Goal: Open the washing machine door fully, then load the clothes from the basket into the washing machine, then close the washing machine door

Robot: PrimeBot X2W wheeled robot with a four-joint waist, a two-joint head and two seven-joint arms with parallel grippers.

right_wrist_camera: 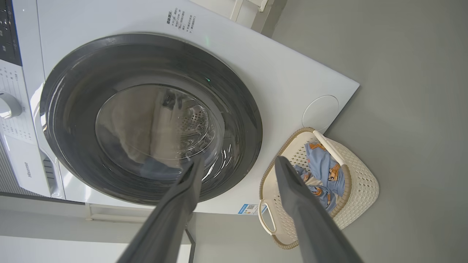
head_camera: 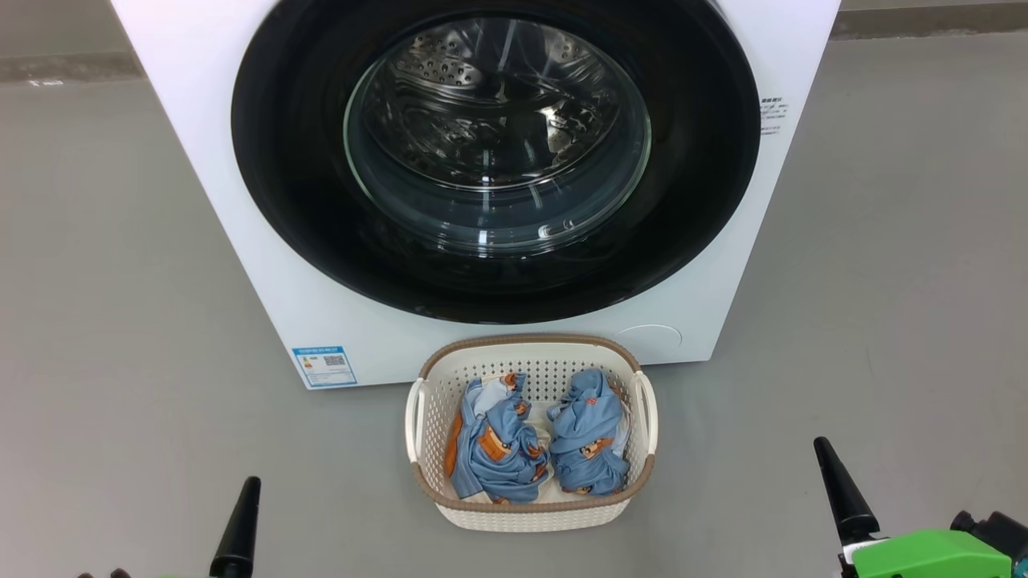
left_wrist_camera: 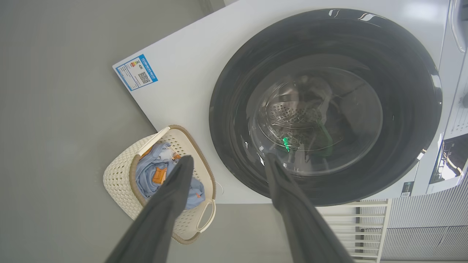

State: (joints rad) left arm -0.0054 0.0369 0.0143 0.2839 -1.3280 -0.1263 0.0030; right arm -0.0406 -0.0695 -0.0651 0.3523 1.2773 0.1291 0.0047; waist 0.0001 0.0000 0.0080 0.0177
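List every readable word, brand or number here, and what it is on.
"Hisense": white panel of the washing machine.
Blue sticker: QR code, print too small to read.
Black print near the front's corner: too small to read.
Control panel: markings blurred.

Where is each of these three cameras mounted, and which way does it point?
Head view: on the robot's head, facing forward and down at the closed washing machine door and the basket of clothes before it; one dark finger at each lower corner.
Left wrist view: on the left wrist, looking along the open left gripper at the door, basket at picture left.
Right wrist view: on the right wrist, looking along the open right gripper at the door, basket at picture right.
Shared: all three show door, basket and clothes.
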